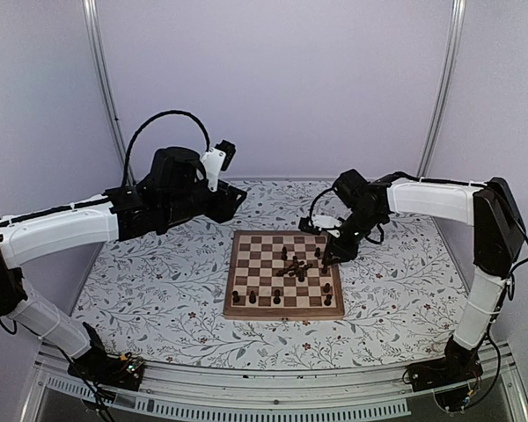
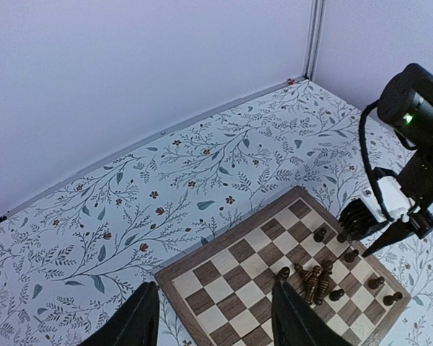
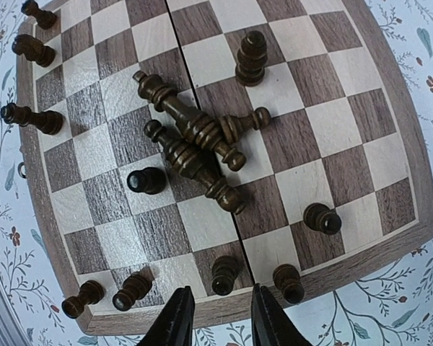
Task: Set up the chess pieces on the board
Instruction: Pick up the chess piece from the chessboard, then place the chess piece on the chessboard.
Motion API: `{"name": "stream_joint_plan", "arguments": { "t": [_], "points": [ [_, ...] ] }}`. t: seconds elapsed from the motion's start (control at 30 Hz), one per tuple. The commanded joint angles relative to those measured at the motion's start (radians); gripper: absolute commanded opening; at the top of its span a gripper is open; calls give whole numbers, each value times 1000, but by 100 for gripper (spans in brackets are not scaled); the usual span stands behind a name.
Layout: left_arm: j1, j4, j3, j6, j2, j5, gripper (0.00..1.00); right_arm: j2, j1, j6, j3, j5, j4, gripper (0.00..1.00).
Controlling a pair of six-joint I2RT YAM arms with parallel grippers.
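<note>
The wooden board (image 1: 257, 253) lies mid-table on the floral cloth. Three dark chess pieces (image 3: 195, 140) lie toppled in a heap near its middle, and the same heap (image 1: 295, 265) shows from above. Other pieces stand singly, several along the board's edge rows. My right gripper (image 3: 219, 290) hovers open over the board's border, with an upright piece (image 3: 224, 275) just beyond its fingertips and nothing between them. From above, the right gripper (image 1: 330, 258) is at the board's right edge. My left gripper (image 2: 215, 285) hangs open and empty high over the far left of the board (image 2: 231, 274).
The floral tablecloth (image 1: 158, 281) surrounds the board on all sides. Pale walls with metal corner posts (image 1: 106, 88) stand behind the table. The right arm's cable (image 2: 368, 166) loops above the board's far right corner.
</note>
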State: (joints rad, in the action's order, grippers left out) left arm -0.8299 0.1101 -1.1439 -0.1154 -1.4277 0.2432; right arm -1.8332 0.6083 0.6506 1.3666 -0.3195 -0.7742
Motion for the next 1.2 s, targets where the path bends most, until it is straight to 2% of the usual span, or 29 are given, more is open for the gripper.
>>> {"name": "stream_joint_plan", "arguments": {
  "t": [0.0, 0.3, 0.4, 0.53, 0.6, 0.97, 1.17],
  "points": [
    [2, 12, -31, 15, -16, -16, 54, -43, 4, -20, 24, 6, 6, 32],
    [2, 16, -33, 16, -16, -27, 54, -101, 4, -28, 42, 14, -4, 30],
    [3, 16, -33, 18, -16, -28, 55, -117, 5, -27, 52, -4, -18, 23],
    [2, 17, -34, 20, -17, -30, 54, -123, 4, -22, 68, -27, -36, 7],
    [2, 17, -34, 20, -17, -31, 55, -117, 9, -22, 80, -30, -44, 4],
    [2, 19, -34, 22, -19, -36, 55, -68, 109, 23, 75, -73, -99, 3],
    [2, 19, -37, 22, -19, -40, 54, -72, 122, 41, 53, -62, -113, 4]
  ]
}}
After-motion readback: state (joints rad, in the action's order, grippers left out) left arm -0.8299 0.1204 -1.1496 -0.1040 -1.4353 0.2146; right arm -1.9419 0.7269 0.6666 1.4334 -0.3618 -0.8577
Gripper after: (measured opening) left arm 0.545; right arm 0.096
